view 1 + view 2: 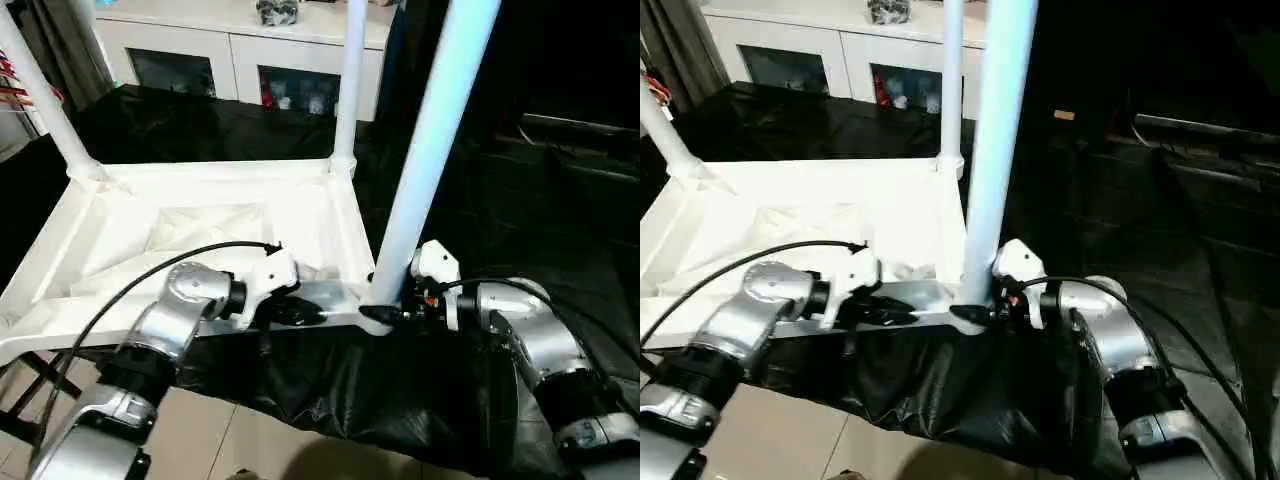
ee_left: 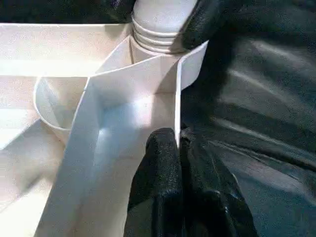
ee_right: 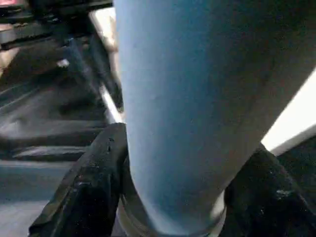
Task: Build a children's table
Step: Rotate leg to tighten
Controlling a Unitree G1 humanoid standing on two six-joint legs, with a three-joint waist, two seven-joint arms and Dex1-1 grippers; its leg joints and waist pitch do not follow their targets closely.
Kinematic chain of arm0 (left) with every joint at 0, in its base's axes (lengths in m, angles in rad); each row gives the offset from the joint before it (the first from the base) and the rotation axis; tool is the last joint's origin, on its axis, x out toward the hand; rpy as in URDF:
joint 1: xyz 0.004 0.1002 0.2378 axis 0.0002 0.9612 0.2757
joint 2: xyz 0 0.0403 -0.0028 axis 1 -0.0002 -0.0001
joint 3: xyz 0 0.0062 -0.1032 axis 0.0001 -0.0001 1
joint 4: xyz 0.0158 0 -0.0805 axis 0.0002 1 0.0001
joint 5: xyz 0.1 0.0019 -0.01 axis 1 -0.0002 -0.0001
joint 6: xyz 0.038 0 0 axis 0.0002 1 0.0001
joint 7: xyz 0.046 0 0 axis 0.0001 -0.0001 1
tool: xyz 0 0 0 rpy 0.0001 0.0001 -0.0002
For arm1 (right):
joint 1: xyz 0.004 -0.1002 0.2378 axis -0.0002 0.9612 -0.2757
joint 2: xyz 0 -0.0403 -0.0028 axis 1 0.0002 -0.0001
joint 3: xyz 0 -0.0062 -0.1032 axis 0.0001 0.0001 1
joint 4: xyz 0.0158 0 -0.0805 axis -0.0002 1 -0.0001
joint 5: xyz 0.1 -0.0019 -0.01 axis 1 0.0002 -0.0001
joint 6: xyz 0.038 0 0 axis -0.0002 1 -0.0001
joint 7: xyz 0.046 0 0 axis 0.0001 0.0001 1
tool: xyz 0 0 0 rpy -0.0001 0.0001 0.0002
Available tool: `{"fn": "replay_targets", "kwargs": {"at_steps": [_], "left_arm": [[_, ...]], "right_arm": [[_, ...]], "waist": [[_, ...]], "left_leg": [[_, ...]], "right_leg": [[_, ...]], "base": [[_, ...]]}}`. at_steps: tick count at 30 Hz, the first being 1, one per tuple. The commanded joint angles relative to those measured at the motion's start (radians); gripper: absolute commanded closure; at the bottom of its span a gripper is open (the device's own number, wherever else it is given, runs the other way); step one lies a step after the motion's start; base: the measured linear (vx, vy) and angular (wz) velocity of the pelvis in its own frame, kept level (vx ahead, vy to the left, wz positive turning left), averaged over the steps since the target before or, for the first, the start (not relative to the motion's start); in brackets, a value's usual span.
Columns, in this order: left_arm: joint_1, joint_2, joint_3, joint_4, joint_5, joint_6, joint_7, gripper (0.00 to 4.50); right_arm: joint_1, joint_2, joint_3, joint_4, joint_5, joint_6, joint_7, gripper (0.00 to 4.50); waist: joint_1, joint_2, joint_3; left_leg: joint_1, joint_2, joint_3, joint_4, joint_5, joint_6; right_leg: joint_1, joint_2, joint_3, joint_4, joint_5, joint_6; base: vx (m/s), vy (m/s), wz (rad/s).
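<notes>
Silver-armed, the right gripper (image 1: 392, 312) clamps the base of a long tapered white tube leg (image 1: 428, 150) rising toward 12 o'clock from the near corner socket, while the left gripper (image 1: 300, 314) at 9 o'clock pinches the upturned white plastic tabletop's rim (image 1: 335, 295).

Tabletop (image 1: 190, 225): white plastic, smooth, with a slight sheen; the ribs in the left wrist view look thin and faintly translucent. Near leg (image 1: 430, 150): smooth white plastic tube, softly glossy, with moulded rings at its base. Far leg (image 1: 347, 85): same smooth white plastic. Black sheet (image 1: 380, 390) under the work: thin plastic film, glossy, creased and wrinkled. Forearms (image 1: 165, 325): silver metal, satin finish. Left gripper (image 2: 173, 163) fingers (image 2: 163, 163): black, matt, finely grained. Right gripper (image 3: 170, 197) fingers (image 3: 94, 182): black, matt, rough-textured. Cabinet (image 1: 250, 50): white, smooth, with glass doors.
</notes>
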Motion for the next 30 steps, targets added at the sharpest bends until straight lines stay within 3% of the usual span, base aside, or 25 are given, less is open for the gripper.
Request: {"fn": "replay_targets", "kwargs": {"at_steps": [1,7,14,15,19,24,30], "left_arm": [[-0.047,-0.071,0.015,-0.018,-0.017,-0.012,0.108,4.5],[-0.103,-0.212,0.019,0.034,0.036,0.064,0.354,4.5],[-0.114,-0.263,0.006,0.047,0.063,0.059,0.421,4.5],[-0.113,-0.263,0.004,0.044,0.063,0.051,0.415,4.5],[-0.104,-0.246,0.004,0.03,0.062,0.03,0.384,4.5],[-0.081,-0.195,0.003,0.008,0.049,-0.004,0.308,4.5],[-0.055,-0.117,0.004,-0.02,0.013,-0.041,0.164,4.5]], "right_arm": [[0.015,0.068,0.052,0.019,-0.021,0.007,-0.074,1.98],[-0.046,0.263,-0.003,0.15,-0.067,0.067,-0.484,1.99],[-0.101,0.348,-0.033,0.196,-0.053,0.065,-0.555,1.99],[-0.101,0.352,-0.039,0.197,-0.048,0.056,-0.552,1.64],[-0.101,0.339,-0.052,0.193,-0.039,0.041,-0.536,1.27],[-0.091,0.27,-0.061,0.146,-0.026,0.046,-0.448,0.88],[-0.081,0.123,-0.035,0.077,-0.015,0.057,-0.228,0.47]], "waist": [[-0.006,-0.009,-0.07],[-0.02,-0.005,-0.066],[-0.025,-0.002,-0.069],[-0.025,-0.004,-0.068],[-0.025,-0.002,-0.067],[-0.027,-0.002,-0.069],[-0.02,-0.002,-0.073]], "left_leg": [[0.017,0.049,-0.031,-0.067,-0.188,0.032],[0.026,0.048,-0.033,-0.071,-0.222,0.006],[0.019,0.047,-0.031,-0.069,-0.204,0.032],[0.019,0.047,-0.03,-0.069,-0.205,0.035],[0.02,0.048,-0.031,-0.071,-0.216,0.035],[0.015,0.047,-0.031,-0.07,-0.202,0.045],[0.011,0.047,-0.029,-0.064,-0.164,0.069]], "right_leg": [[0.048,-0.098,0.061,-0.092,-0.324,-0.148],[0.043,-0.098,0.061,-0.099,-0.367,-0.145],[0.049,-0.099,0.065,-0.094,-0.29,-0.155],[0.049,-0.099,0.065,-0.094,-0.288,-0.156],[0.048,-0.1,0.065,-0.097,-0.313,-0.152],[0.053,-0.099,0.066,-0.093,-0.269,-0.159],[0.058,-0.097,0.063,-0.085,-0.219,-0.174]], "base": [[0.0,0.0,0.0],[0.0,0.0,0.0],[0.0,0.0,0.0],[0.0,0.0,0.0],[0.0,0.0,0.0],[0.0,0.0,0.0],[0.0,0.0,0.0]]}}
